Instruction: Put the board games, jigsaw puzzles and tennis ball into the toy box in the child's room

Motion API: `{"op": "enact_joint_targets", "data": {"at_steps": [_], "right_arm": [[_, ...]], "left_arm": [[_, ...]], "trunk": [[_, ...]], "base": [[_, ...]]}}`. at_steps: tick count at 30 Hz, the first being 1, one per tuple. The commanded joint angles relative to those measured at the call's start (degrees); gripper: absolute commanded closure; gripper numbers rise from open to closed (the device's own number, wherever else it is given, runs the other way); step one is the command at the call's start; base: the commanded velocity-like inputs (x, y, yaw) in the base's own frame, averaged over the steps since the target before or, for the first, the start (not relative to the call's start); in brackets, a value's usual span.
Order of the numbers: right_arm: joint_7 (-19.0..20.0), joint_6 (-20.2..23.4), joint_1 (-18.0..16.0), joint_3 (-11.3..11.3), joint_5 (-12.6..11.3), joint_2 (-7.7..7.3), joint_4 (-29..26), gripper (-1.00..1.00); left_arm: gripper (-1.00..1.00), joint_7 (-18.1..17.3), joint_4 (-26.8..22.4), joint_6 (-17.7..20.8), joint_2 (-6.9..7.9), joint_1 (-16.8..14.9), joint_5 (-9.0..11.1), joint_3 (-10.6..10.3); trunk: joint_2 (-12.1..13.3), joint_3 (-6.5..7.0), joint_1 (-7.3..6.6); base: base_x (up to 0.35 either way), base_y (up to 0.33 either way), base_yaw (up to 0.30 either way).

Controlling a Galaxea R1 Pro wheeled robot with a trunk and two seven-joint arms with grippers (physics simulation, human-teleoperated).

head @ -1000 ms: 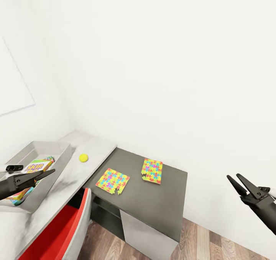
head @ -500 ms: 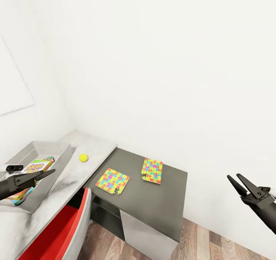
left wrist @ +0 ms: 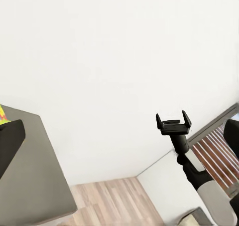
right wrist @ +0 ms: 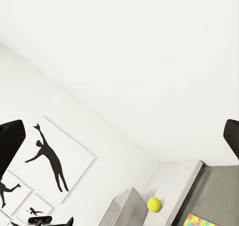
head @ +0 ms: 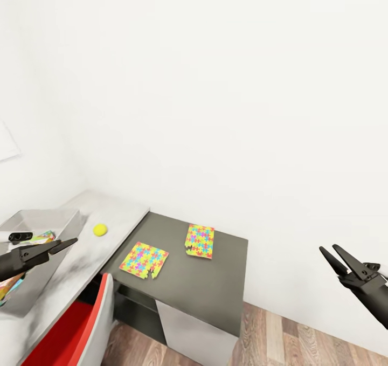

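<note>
Both tools hang empty, jaws spread — left tool [head: 54, 244] beside the toy box [head: 37, 218], right tool [head: 338, 258] well off the table's [head: 215, 280] edge. Two jigsaw puzzles [head: 144, 259] [head: 200, 241] lie on the table's dark part — tennis ball [head: 100, 229] on the light counter to the left.

White walls [head: 226, 85], wood-plank floor [head: 302, 339]. Dark grey desk [head: 215, 280] abuts marbled light counter [head: 70, 258]. Red chair [head: 70, 333], probably, bottom left. Silhouette wall art [right wrist: 45, 166] w/ figures.
</note>
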Motion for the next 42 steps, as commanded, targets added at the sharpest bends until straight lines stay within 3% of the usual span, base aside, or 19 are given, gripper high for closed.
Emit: {"op": "enact_joint_targets", "data": {"at_steps": [1,21,42], "right_arm": [[0.1,0.3,-0.1,0.0,-0.1,0.04,0.0,-1.0],[-0.1,0.2,-0.1,0.1,-0.1,-0.14,0.8,-1.0],[-0.3,0.2,-0.1,0.0,0.0,-0.17,3.3,-1.0]], "left_arm": [[-1.0,-0.2,0.0,0.6,0.03,0.0,0.0,0.0],[-1.0,-0.2,0.0,0.6,0.0,0.0,0.0,0.0],[-1.0,-0.2,0.0,0.6,0.0,0.0,0.0,-0.1]], "trunk": [[-0.1,-0.06,0.04],[-0.1,1.09,0.04],[-0.1,2.02,0.04]], "base": [[0.0,0.0,-0.241],[0.019,-0.09,-0.242],[0.169,-0.013,-0.196]]}}
